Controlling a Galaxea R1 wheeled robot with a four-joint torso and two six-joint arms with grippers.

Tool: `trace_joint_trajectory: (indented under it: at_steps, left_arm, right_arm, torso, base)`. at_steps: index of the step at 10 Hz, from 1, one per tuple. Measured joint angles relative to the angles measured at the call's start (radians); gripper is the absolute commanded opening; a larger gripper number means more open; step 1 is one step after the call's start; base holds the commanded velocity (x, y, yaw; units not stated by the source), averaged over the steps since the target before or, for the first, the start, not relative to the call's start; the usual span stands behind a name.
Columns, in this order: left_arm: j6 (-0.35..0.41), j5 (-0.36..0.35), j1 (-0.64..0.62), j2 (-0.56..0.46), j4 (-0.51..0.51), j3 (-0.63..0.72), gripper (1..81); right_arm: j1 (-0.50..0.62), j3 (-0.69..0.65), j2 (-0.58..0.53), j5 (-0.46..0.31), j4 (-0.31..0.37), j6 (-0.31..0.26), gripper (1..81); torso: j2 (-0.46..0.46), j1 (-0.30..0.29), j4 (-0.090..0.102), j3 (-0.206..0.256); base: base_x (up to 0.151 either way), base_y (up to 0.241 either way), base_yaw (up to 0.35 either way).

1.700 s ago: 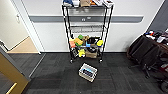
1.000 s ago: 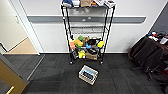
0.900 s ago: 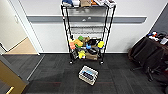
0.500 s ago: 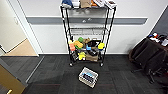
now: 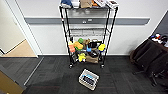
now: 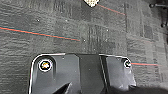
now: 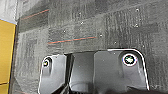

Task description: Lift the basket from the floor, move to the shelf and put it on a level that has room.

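The basket (image 5: 88,79), beige weave with a pale rim, lies slightly askew on the dark carpet floor (image 5: 55,75). It is a short way in front of the shelf (image 5: 67,37), a tall black wire rack against the white wall. The middle level (image 5: 87,32) is a silvery grid with nothing on it that I can make out. The top tier (image 5: 87,3) carries boxes, and the bottom tier (image 5: 86,50) is crowded with colourful items. A scrap of beige weave (image 6: 91,2) shows in the left wrist view. Both wrist views look down on carpet past the robot's dark plate.
A dark office chair (image 5: 150,61) stands to the right of the rack beside a desk corner (image 5: 160,38). At the left is a white door frame (image 5: 25,32) with tan wooden flooring (image 5: 21,50) behind it. A yellow-brown panel (image 5: 7,86) sits at the near left.
The whole head picture has shifted. The rack looms larger and the basket sits lower in it, so the camera has come closer. The basket itself has not moved on the floor.
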Motion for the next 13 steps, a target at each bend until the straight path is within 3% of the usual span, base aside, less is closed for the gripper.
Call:
trace_joint_trajectory:
  at_steps: [13]
  left_arm:
    - [0.0,0.0,-0.003,0.008,0.0,-0.008,81.1]
  right_arm:
    - [0.0,-0.009,0.0,0.001,0.0,0.003,81.1]
  torso:
    - [0.0,0.0,0.0,0.0]
  base:
    - [0.111,0.0,0.0]
